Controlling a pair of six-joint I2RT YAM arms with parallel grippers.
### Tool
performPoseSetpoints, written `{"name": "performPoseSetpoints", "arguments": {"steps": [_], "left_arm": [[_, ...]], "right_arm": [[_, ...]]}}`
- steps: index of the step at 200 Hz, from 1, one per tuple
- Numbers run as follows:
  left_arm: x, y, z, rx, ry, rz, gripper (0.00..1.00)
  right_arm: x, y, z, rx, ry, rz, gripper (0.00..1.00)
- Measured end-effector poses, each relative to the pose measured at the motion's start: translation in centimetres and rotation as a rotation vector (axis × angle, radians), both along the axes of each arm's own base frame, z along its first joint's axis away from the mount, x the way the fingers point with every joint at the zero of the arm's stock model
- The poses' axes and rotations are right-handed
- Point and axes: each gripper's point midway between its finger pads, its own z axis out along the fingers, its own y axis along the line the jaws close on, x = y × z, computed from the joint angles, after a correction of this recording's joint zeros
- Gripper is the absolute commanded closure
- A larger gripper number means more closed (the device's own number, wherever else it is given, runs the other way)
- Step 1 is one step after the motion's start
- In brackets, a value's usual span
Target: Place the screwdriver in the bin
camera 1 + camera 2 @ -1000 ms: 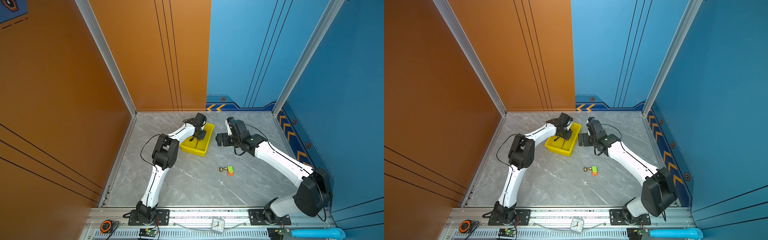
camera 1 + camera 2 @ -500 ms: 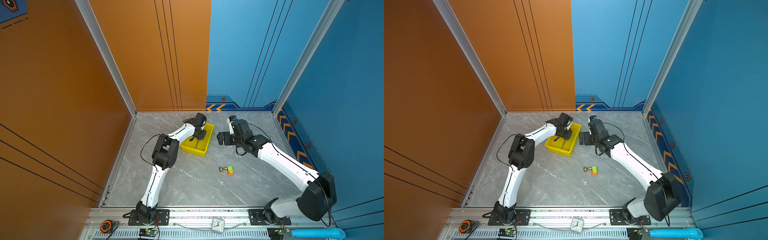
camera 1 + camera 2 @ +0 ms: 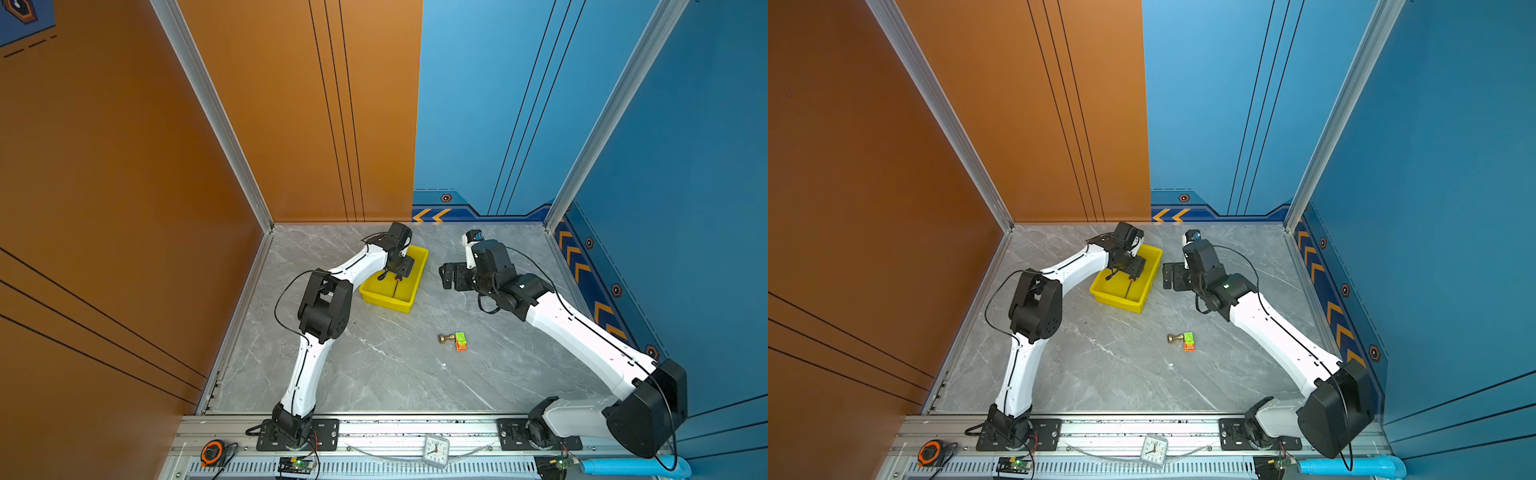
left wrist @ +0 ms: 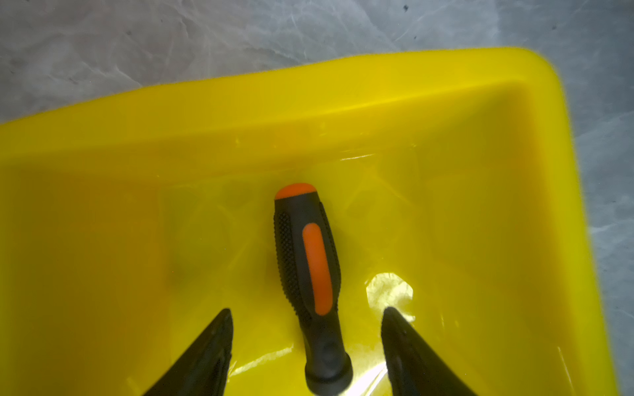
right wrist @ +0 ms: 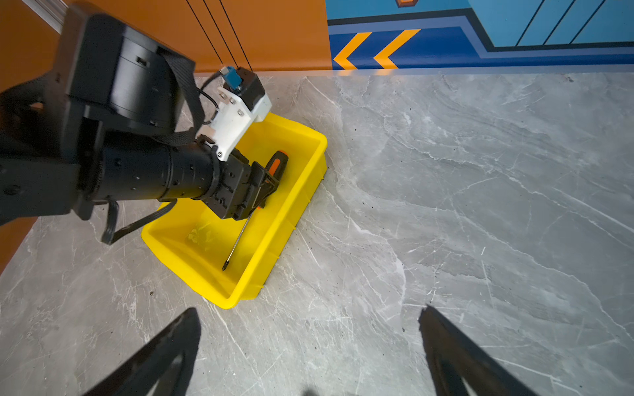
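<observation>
The screwdriver (image 4: 308,267), black handle with orange accents, lies on the floor of the yellow bin (image 4: 308,89). My left gripper (image 4: 306,309) is open just above it, a finger on each side of the handle with a gap to both. In the right wrist view the thin shaft of the screwdriver (image 5: 236,240) runs along the floor of the bin (image 5: 271,264) from under the left gripper (image 5: 264,181). Both top views show the bin (image 3: 388,305) (image 3: 1119,303) with the left gripper (image 3: 401,270) (image 3: 1133,270) over its far half. My right gripper (image 5: 308,308) (image 3: 451,278) is open and empty over bare floor beside the bin.
A brass knob (image 3: 445,338) and a green-and-orange toy block (image 3: 460,341) lie together nearer the front. A clock (image 3: 436,451) and a tape measure (image 3: 212,453) sit on the front rail. Orange walls close the left and the back's left half, blue walls the back's right half and the right.
The left gripper has opened and let go of the screwdriver, which now lies in the bin. The right arm's elbow has swung slightly right.
</observation>
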Motion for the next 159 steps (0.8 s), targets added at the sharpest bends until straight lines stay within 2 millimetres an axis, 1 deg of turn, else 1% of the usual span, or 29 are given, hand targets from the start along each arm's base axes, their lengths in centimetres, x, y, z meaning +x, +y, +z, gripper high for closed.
{"name": "performPoseSetpoints", "arguments": {"steps": [14, 19, 21, 24, 41, 47, 57, 71, 101, 113, 132, 159], "left_arm": [[-0.5, 0.0, 1.8, -0.013, -0.023, 0.002, 0.15], [-0.7, 0.0, 2.5, -0.017, -0.033, 0.001, 0.15], [-0.8, 0.0, 2.8, -0.021, -0.036, 0.002, 0.10], [-1.0, 0.0, 3.3, -0.022, -0.043, 0.000, 0.07], [-2.1, -0.1, 5.5, -0.040, -0.069, 0.002, 0.00], [-2.5, -0.1, 6.1, -0.041, -0.077, 0.001, 0.02], [-3.5, -0.2, 7.3, -0.042, -0.095, -0.007, 0.02], [-5.0, -0.2, 8.3, -0.033, -0.109, -0.016, 0.02], [-8.8, 0.0, 9.7, 0.007, -0.130, -0.039, 0.02], [-10.4, 0.5, 10.0, 0.024, -0.137, -0.039, 0.02], [-13.1, 1.6, 10.5, 0.036, -0.142, -0.028, 0.02], [-15.7, 4.3, 10.9, 0.048, -0.163, 0.019, 0.02]], "right_arm": [[-0.3, -0.4, 0.1, 0.003, -0.005, -0.006, 0.00], [-0.4, -0.6, 0.1, 0.003, -0.006, -0.009, 0.00], [-0.4, -0.7, 0.1, 0.003, -0.006, -0.010, 0.00], [-0.5, -0.9, 0.1, 0.004, -0.007, -0.012, 0.00], [-1.0, -1.6, 0.1, 0.003, -0.009, -0.021, 0.00], [-1.1, -1.9, 0.1, 0.004, -0.011, -0.025, 0.00], [-1.5, -2.5, 0.2, 0.008, -0.017, -0.034, 0.00], [-1.9, -3.3, 0.2, 0.013, -0.022, -0.049, 0.00], [-2.8, -4.9, -0.1, 0.029, -0.023, -0.067, 0.00], [-3.2, -5.6, -0.3, 0.032, -0.023, -0.080, 0.00], [-3.8, -7.0, -0.4, 0.040, -0.033, -0.110, 0.00], [-4.6, -8.8, -0.1, 0.054, -0.060, -0.155, 0.00]]}}
